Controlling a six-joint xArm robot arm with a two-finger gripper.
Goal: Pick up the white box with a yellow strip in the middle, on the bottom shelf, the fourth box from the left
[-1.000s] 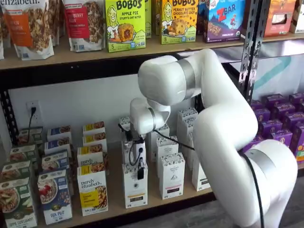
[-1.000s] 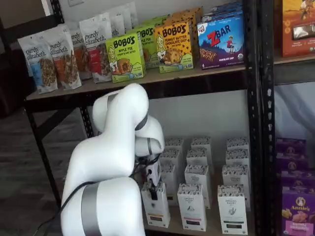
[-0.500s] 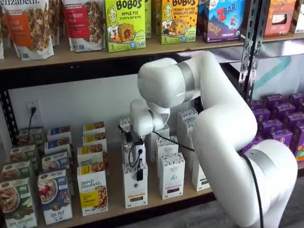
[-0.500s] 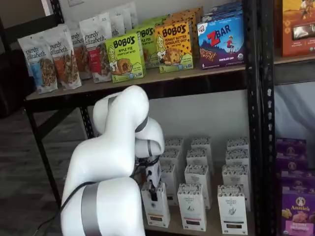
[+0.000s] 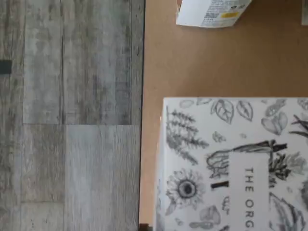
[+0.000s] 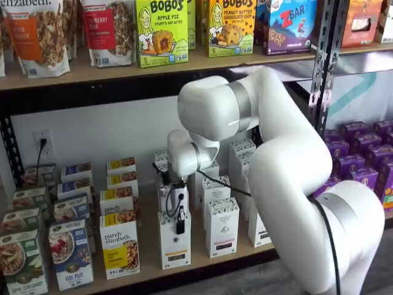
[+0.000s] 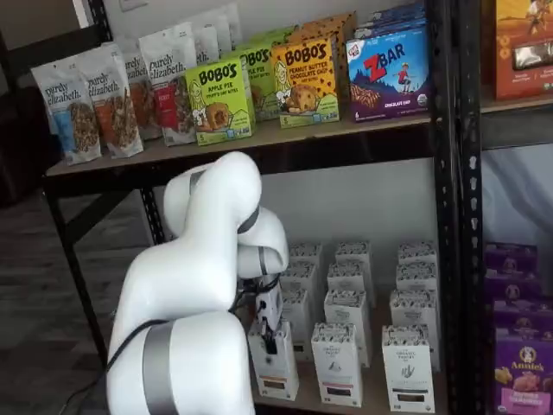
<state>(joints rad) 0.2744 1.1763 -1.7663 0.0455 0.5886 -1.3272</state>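
Note:
The white box (image 6: 175, 243) with a thin yellow strip stands at the front of the bottom shelf (image 6: 149, 258), and also shows in the other shelf view (image 7: 275, 370). My gripper (image 6: 180, 222) hangs straight down onto its top, one black finger (image 7: 270, 333) lying against the upper front face. No gap between the fingers shows, so I cannot tell whether they grip the box. The wrist view looks down on the box's grey leaf-patterned top (image 5: 231, 168) and the brown shelf board (image 5: 202, 62).
More white cartons (image 6: 221, 226) stand in rows right of and behind the box. Purely elizabeth boxes (image 6: 120, 246) stand to its left. My bulky white arm (image 6: 288, 172) fills the space before the shelf. The grey plank floor (image 5: 72, 115) lies past the shelf edge.
The arm has shifted only slightly, and the gripper stays on the top of the white box. The box has not moved.

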